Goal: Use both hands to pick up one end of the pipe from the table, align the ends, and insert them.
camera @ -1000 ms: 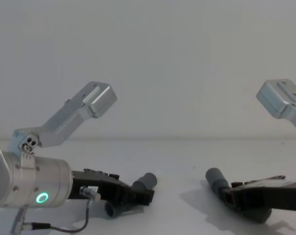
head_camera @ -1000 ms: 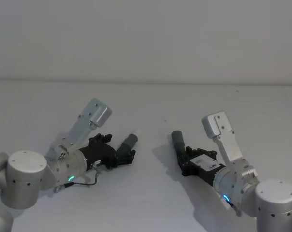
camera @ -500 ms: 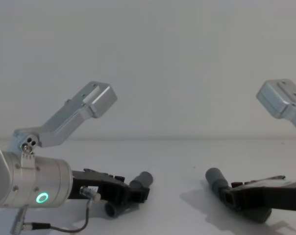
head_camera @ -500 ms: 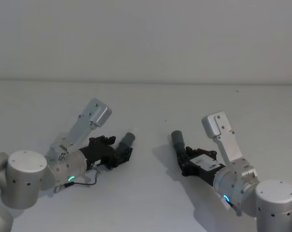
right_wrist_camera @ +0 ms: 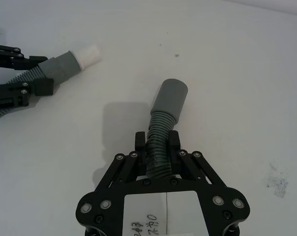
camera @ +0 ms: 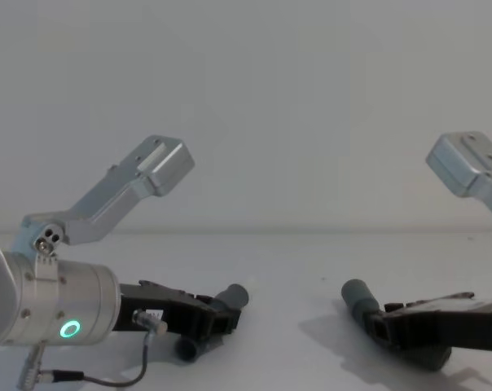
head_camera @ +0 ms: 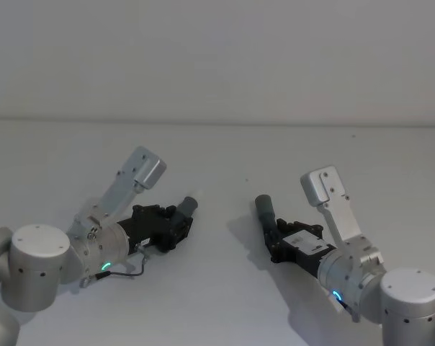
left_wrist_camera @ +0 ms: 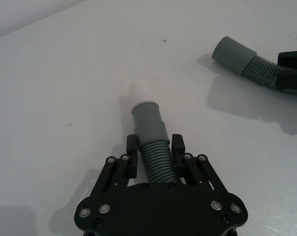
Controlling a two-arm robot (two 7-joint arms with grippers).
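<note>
My left gripper [head_camera: 177, 225] [left_wrist_camera: 154, 147] is shut on the ribbed body of one pipe [left_wrist_camera: 149, 125] piece, low over the white table [head_camera: 217, 303]. That piece's grey sleeve and white tip [left_wrist_camera: 140, 91] point away from the fingers toward the table's middle. To the right, my right gripper [head_camera: 276, 244] [right_wrist_camera: 157, 141] is shut on the corrugated hose [right_wrist_camera: 160, 130]. Its smooth grey cuff [right_wrist_camera: 170, 101] [head_camera: 263, 208] sticks out ahead. The two ends lie apart with bare table between them. In the chest view the left gripper [camera: 216, 319] and right gripper [camera: 379, 326] both sit close to the table.
A pale wall stands behind the table's far edge [head_camera: 217, 122]. A thin cable [camera: 107, 379] hangs under the left wrist. Silver camera brackets [head_camera: 140, 169] rise above both wrists. Bare white surface lies between and beyond the grippers.
My left gripper has closed on its pipe piece, shifting it a little to the left. The right arm and its hose have not moved.
</note>
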